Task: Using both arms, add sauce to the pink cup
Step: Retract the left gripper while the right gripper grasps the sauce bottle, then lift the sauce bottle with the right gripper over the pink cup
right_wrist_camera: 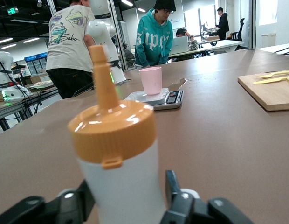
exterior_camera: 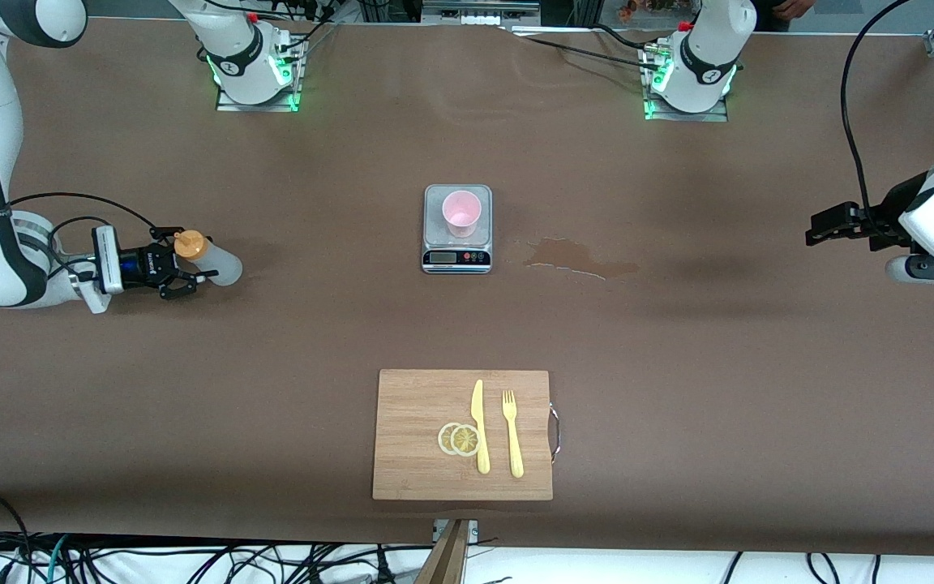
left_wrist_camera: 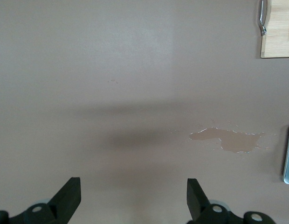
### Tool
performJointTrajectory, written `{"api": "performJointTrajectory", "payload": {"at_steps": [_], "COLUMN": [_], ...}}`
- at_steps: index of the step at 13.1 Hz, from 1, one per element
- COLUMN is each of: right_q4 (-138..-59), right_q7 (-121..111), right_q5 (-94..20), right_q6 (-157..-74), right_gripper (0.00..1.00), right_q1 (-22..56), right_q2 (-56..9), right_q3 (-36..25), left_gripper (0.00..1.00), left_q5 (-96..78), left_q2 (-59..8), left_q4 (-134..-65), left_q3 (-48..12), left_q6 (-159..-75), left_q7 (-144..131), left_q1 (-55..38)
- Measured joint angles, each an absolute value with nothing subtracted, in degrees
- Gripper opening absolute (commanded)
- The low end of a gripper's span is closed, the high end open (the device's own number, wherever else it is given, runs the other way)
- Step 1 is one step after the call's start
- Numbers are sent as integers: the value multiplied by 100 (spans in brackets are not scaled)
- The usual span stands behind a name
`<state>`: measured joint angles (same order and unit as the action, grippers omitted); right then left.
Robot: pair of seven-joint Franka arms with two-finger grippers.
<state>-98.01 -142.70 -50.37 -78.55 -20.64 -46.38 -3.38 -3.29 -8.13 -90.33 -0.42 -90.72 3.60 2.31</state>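
Right gripper (exterior_camera: 191,277) fingers clasp the translucent whitish orange-capped squeeze bottle (exterior_camera: 212,259); left gripper (exterior_camera: 820,227) waits, fingers spread.

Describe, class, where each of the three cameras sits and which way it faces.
Front view: high across the table, facing down between both arms; scale central.
Left wrist view: looks down past the open left tool at a spill.
Right wrist view: looks level past the right tool around the sauce.
All show the scale.

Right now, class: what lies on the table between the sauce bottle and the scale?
Only bare brown table between sauce bottle and scale, per the front view.
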Motion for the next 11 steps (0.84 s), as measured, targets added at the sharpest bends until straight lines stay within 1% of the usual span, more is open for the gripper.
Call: {"api": "performJointTrajectory", "payload": {"at_steps": [3,7,9,11], "right_q4": [-9666,-9105,-8904,-8835], "right_q7": [-14265,-13518,-12927,-12250], "right_q5": [-5031,-4809,-4650,-4466], "right_q6": [-7783,-7369,-7265,-7247], "right_gripper": [15,14,14,14], "right_q1": [-2003,-1666,-1422,-1153], "right_q2": [-4641,-4588,-4384,-4016], "right_q3": [-324,-323,-320,-313], "left_gripper": [100,100,100,100], "left_q5": [-329,-329,-329,-329], "left_q2": [-815,-817,-817,-818], "left_q4": [-9029,-9025,-9024,-9022], "left_q3": [-44,-50,-54,-63], "left_q6": [-9063,-9054,-9052,-9051], "left_q7": [360,360,360,360], "left_q1": [231,228,228,227]}}
